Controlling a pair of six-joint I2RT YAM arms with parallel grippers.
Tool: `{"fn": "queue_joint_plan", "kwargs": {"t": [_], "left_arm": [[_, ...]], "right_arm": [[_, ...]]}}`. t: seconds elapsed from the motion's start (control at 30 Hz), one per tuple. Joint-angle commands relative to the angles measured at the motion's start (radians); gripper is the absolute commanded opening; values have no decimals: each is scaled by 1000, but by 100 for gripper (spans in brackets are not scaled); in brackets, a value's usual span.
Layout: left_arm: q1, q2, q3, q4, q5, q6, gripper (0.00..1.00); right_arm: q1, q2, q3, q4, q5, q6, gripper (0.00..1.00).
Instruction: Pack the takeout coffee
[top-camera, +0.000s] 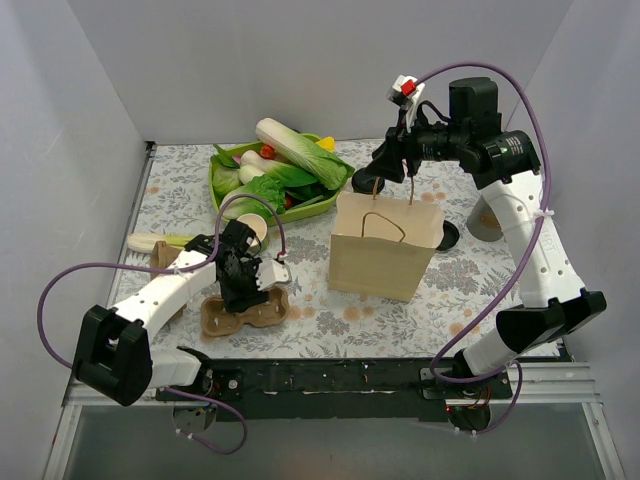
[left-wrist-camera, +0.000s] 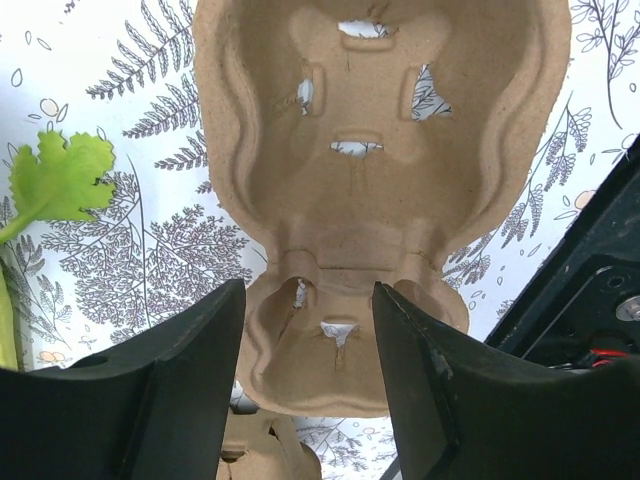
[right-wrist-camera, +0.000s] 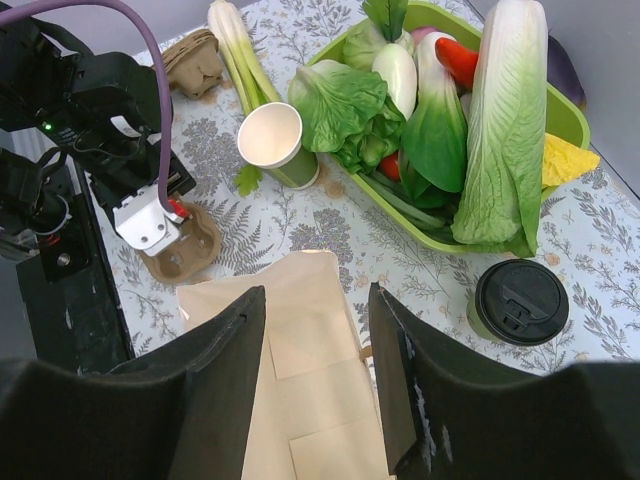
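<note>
The takeout coffee, a green cup with a black lid (right-wrist-camera: 520, 300), stands on the table beside the open paper bag (right-wrist-camera: 320, 370). In the top view its lid (top-camera: 447, 236) peeks out behind the bag's (top-camera: 385, 250) left side. My right gripper (right-wrist-camera: 315, 330) is open and empty, hovering above the bag's mouth; it also shows in the top view (top-camera: 385, 170). My left gripper (left-wrist-camera: 308, 330) is open and empty, just above the brown pulp cup carrier (left-wrist-camera: 380, 120), which lies at the front left (top-camera: 245, 312). A lidless green cup (right-wrist-camera: 272, 140) stands by the tray.
A green tray (top-camera: 222, 190) of vegetables sits at the back. A leek (top-camera: 160, 240) and a second pulp carrier (top-camera: 165, 258) lie at the left. A grey cup (top-camera: 487, 222) stands behind my right arm. White walls enclose the table.
</note>
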Motion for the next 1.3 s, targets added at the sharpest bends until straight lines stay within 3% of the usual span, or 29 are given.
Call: {"fn": "queue_joint_plan", "kwargs": {"t": [0.0, 0.43, 1.27], "left_arm": [[4, -5, -11, 47, 20, 15, 53], [13, -71, -51, 12, 7, 11, 54], [11, -46, -80, 64, 24, -35, 54]], "right_arm": [[-4, -13, 16, 18, -9, 2, 54], [-12, -4, 2, 29, -12, 1, 54], [-12, -4, -17, 35, -4, 1, 54]]}}
